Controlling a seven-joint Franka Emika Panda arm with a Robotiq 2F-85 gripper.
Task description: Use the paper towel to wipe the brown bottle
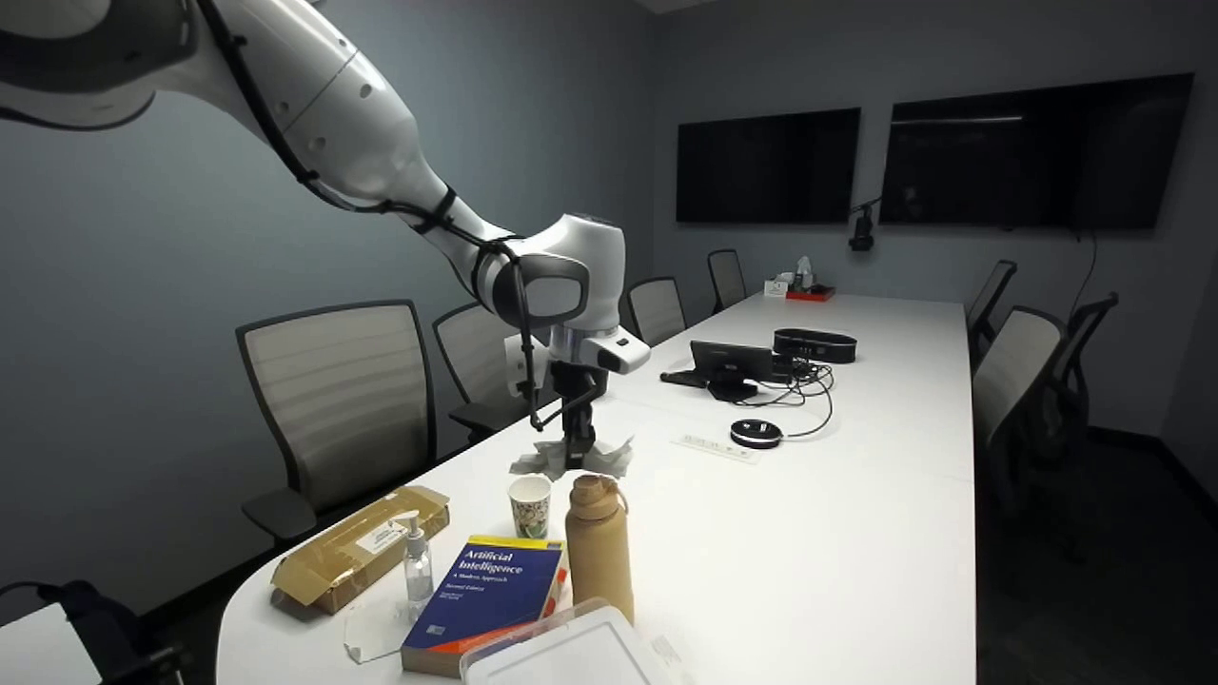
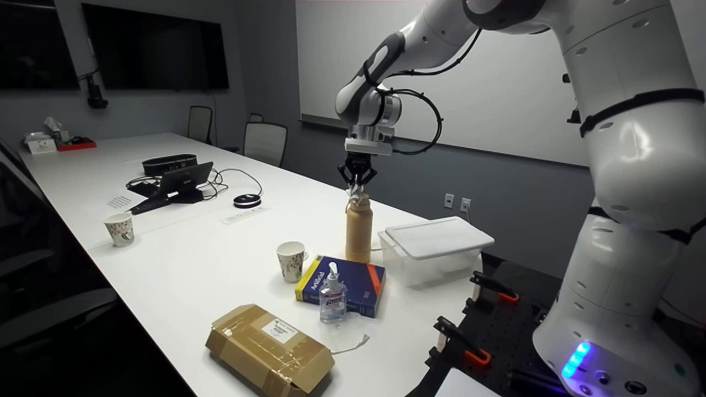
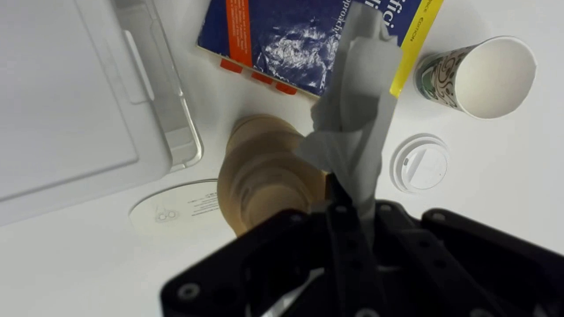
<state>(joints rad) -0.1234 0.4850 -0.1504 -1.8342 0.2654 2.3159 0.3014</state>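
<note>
You're in an office meeting room, judging by the long white tabletop (image 1: 809, 533), the matching chairs (image 1: 347, 390) along both sides, two big wall screens (image 1: 768, 166) and the wide whiteboard (image 2: 485, 94)

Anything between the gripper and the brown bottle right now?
Only the paper towel the gripper holds: in the wrist view it overlaps one edge of the brown bottle. Nothing else visible blocks the way; contact is unclear.

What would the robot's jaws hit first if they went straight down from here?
Probably the brown bottle, near its cap, with the paper towel pinched in the jaws touching first. Depth is unclear, so they might slip past it to the white table.
</note>
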